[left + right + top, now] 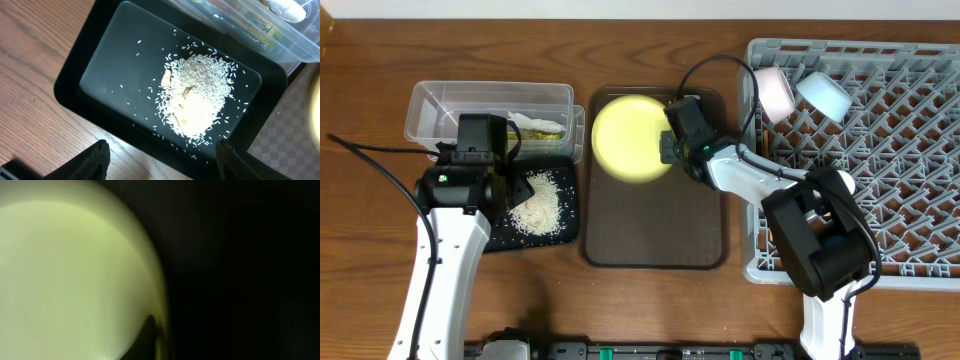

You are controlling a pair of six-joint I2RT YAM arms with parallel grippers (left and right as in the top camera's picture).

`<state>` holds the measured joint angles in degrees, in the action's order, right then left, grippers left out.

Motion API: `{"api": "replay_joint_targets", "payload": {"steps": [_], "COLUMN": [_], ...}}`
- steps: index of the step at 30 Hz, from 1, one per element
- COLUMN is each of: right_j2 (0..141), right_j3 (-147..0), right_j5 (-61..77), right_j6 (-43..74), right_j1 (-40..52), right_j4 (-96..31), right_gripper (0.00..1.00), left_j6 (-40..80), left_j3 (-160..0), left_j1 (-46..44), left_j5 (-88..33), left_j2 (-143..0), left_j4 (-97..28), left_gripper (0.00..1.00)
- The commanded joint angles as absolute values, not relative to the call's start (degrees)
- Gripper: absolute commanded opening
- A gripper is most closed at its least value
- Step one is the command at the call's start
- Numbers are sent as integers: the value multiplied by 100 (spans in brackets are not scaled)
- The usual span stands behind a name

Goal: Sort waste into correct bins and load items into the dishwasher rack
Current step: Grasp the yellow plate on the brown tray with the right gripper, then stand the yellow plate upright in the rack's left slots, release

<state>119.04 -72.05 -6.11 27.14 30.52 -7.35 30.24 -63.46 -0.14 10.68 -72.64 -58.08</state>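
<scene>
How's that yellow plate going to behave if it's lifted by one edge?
The yellow plate looks rigid, so it probably won't flex. Its glossy surface may be slippery where the right tool pinches the rim. Held at one edge, it's likely to tilt or swing.

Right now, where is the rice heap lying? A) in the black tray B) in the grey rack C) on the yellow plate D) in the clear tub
A: the left wrist view shows the rice heaped on the floor of the black tray.
</scene>
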Motion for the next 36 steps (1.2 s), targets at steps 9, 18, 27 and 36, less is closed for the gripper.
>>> {"api": "replay_joint_targets", "payload": {"steps": [9, 18, 27, 36], "right_j2": [10586, 8602, 7603, 7728], "right_j3": [-7150, -7150, -7150, -7150], "right_j5": [-1177, -1900, -4482, -4982], "right_j6": [1914, 738, 60, -281], "right_j1": [2818, 2364, 1686, 1658], "right_j4": [-1809, -2976, -4250, -4768], "right_gripper": [1, 1, 1, 1], "left_j6": [3094, 3096, 3096, 3098], "left_j3": [-6386, -6386, -6386, -6386], "left_j1": [10, 10, 10, 8], "left_j5": [1096, 1096, 1096, 1094], "left_j2": [-7299, -7299, -7299, -7299], "left_j4": [-5824, -5822, -5819, -5819], "left_gripper": [70, 70, 70, 70]}}
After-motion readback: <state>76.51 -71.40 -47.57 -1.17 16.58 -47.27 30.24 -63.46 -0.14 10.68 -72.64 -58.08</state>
